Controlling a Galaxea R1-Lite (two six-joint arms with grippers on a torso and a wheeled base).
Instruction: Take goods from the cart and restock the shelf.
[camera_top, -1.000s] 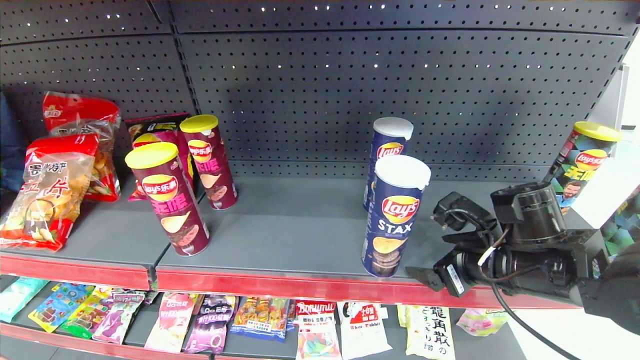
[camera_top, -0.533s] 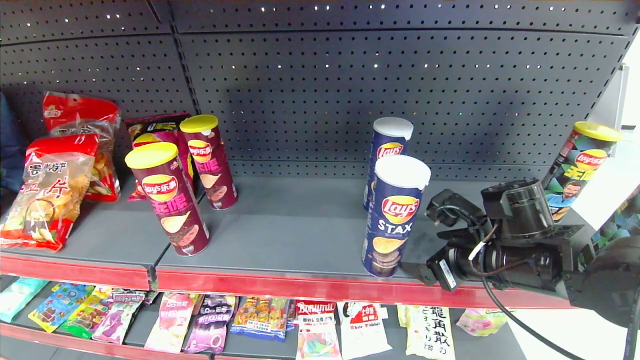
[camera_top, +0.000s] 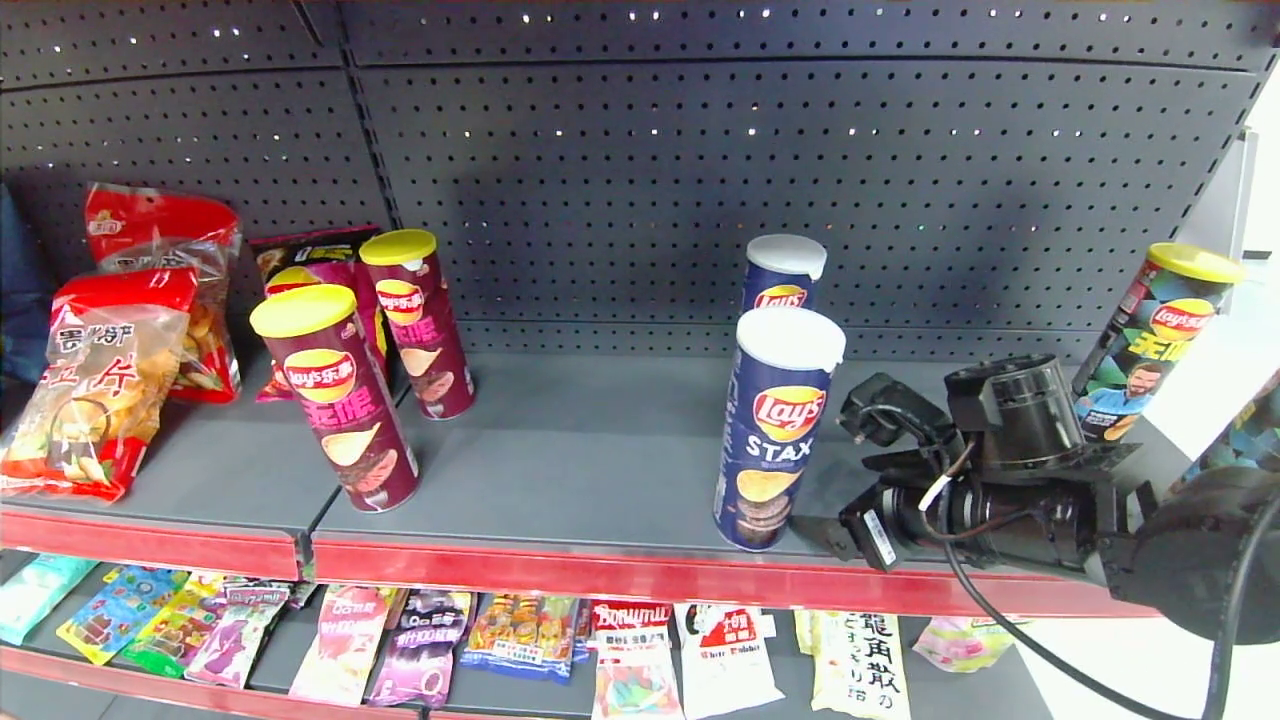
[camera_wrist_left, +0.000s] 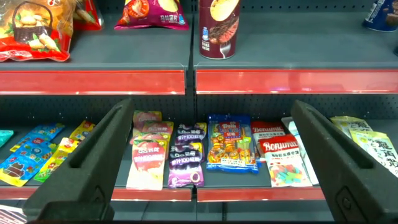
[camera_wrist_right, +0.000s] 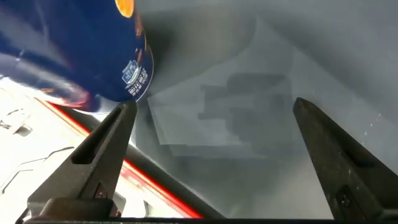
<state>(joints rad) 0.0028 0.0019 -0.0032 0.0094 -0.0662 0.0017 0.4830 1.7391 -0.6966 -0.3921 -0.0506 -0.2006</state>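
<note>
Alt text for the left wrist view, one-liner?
The open left gripper faces a lower shelf lined with snack packets. Above, a red-edged shelf holds a maroon chip can and bags of snacks.

Black arm (camera_top: 1000, 520), cylindrical joint (camera_top: 1015, 410), cable (camera_top: 1020, 625); black right hand (camera_wrist_right: 214, 107)

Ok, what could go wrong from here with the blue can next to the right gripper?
The front blue can stands near the shelf's red front edge, with a finger of the open right gripper close by its base; a nudge could tip it off.
The rear blue can stands just behind it; pushing back could knock that over.
</note>
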